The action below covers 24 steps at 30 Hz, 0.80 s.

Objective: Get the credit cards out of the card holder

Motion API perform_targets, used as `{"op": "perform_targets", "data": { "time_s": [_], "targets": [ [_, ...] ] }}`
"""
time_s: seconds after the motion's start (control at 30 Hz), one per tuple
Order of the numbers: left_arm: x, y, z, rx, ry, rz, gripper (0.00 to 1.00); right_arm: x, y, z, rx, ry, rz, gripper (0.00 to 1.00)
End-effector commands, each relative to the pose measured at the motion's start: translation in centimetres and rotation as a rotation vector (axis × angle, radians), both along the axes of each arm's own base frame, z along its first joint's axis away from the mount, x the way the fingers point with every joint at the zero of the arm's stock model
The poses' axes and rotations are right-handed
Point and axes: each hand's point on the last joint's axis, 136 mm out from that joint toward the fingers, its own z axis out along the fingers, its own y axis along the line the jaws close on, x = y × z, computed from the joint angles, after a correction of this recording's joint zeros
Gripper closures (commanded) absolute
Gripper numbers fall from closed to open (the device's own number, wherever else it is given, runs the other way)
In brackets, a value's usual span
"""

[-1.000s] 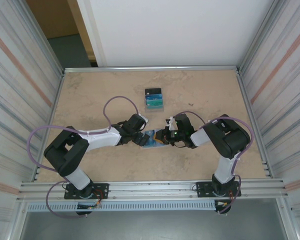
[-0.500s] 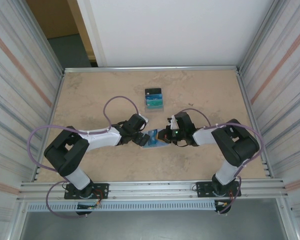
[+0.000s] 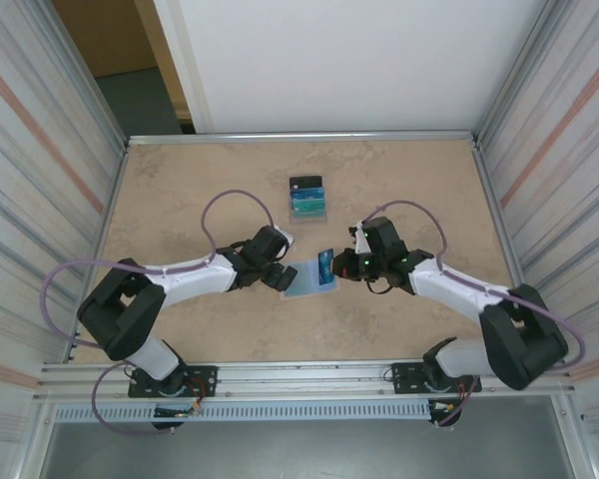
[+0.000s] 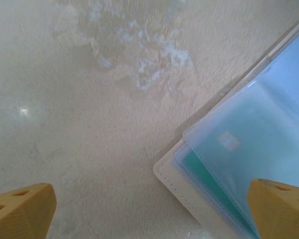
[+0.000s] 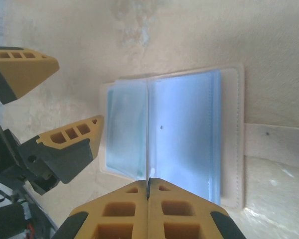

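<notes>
Beside the card holder [image 3: 307, 286], left pincer [image 3: 282, 277] open; card pile [image 3: 306, 198] beyond.

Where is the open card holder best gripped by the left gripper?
Probably the pale stitched border of the card holder nearest the left gripper, approached low from the left: it lies open and flat, and the right gripper holds a blue card over it.
</notes>
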Motion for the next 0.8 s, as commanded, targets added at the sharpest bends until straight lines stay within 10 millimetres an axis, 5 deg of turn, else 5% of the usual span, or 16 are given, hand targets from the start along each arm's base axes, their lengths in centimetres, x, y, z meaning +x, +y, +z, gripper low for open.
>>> {"op": "perform_targets", "data": {
  "time_s": [0.0,0.23,0.43,0.6,0.77],
  "targets": [
    [1.3,-1.2,4.3,-0.107,-0.083,0.011,0.01,0.0,-1.1,2.3,-0.081,-0.123,0.029,1.0],
    [2.6,-4.1,11.4,-0.33,-0.222,-0.084,0.01,-0.7,-0.9,6.7,-0.103,-0.324,0.126,1.0],
    [1.8,-5.5,16.7,-0.463,-0.358,-0.253,0.02,-1.7,0.6,9.0,-0.133,-0.46,0.258,1.0],
    [-1.5,-7.0,18.7,-0.539,-0.352,-0.552,0.09,-2.4,1.8,9.8,-0.139,-0.522,0.365,1.0],
    [-4.9,-7.8,18.3,-0.513,-0.287,-0.812,0.17,-3.5,2.8,10.8,-0.112,-0.565,0.472,1.0]
  ]
}}
